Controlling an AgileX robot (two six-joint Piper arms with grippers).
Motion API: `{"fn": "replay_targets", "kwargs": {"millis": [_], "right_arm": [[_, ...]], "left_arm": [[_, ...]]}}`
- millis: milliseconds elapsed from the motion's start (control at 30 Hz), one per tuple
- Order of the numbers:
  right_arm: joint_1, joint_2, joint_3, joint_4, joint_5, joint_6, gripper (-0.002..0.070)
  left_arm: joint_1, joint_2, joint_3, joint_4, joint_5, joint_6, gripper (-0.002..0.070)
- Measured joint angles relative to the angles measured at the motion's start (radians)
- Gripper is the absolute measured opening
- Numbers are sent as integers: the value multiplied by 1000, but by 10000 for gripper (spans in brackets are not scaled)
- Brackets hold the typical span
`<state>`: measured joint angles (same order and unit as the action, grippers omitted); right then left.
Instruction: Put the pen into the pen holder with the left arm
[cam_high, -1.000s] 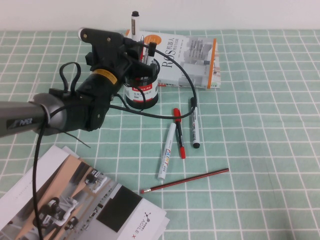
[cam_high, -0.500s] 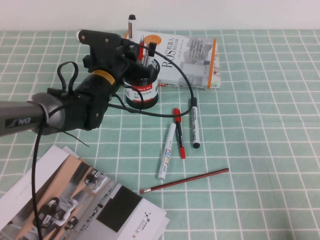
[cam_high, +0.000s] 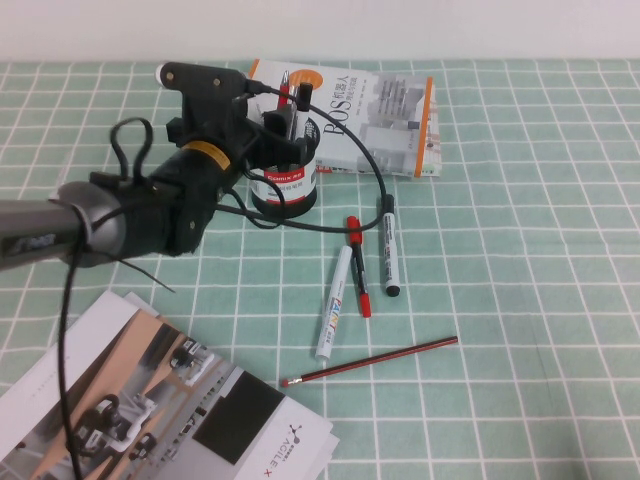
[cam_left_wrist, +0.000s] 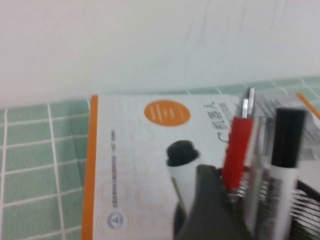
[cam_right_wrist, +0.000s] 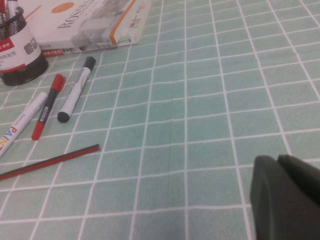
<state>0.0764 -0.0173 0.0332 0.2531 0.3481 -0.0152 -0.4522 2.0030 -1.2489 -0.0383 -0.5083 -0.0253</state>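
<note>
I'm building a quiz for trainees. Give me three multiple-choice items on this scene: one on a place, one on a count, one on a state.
1. Where is the left gripper?
A over the holder
B over the pencil
C on the magazine

2. How many markers lie on the cloth?
A one
B three
C five

3. How is the pencil?
A flat on the cloth
B upright in the holder
C on the book

Answers:
1 A: it hangs right over the holder's rim.
2 B: white, red and black-ended.
3 A: it lies flat.

The right gripper is low over cloth.
</note>
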Motion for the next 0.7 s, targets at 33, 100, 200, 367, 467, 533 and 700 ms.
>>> {"fn": "replay_targets", "kwargs": {"millis": [33,100,200,367,467,533,700], "right_arm": [[0,0,0,0,0,0,-20],[0,0,0,0,0,0,-20],[0,0,0,0,0,0,-20],[0,0,0,0,0,0,-20],[0,0,0,0,0,0,-20],[0,0,0,0,0,0,-20],[0,0,0,0,0,0,-20]], "left_arm": [[-2,-15,0,0,29,2,391],[-11,-74,16,0,95,14,318],[-25,-205,67,0,146,56,137],[-32,-433,201,0,158,81,16],[-32,-570,295,0,187,81,4],[-32,-664,368,0,208,81,2],[-32,-870,560,0,260,46,0]]}}
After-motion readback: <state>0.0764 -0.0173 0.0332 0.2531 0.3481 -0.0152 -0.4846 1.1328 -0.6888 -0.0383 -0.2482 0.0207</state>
